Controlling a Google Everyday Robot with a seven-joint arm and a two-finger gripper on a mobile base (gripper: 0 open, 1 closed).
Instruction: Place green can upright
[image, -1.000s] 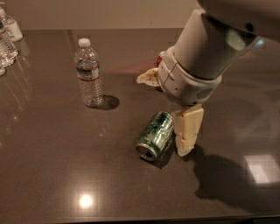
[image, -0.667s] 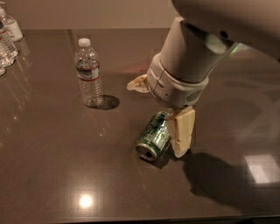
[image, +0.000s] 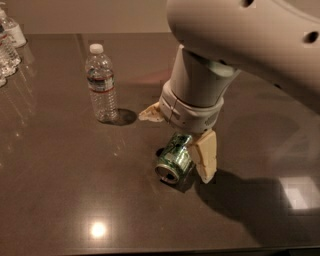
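Presently, step: grasp, not yet made.
Green can (image: 175, 157): lying sideways on worktop (image: 75, 200).
Pincer (image: 176, 145): wide open, straddling can, holding nothing.
Next: close, lift, tip upright.

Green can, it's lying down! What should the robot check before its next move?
1. Green can standing up: not ok. It lies on its side on the table, with a silver end facing the camera.
2. Gripper at the can: ok. It is low, right over it.
3. Fingers open: ok. They are spread wide, with one beside the can's right side.
4. Fingers touching the can: cannot tell.
5. Water bottle out of the way: ok. It stands apart, off to the left.
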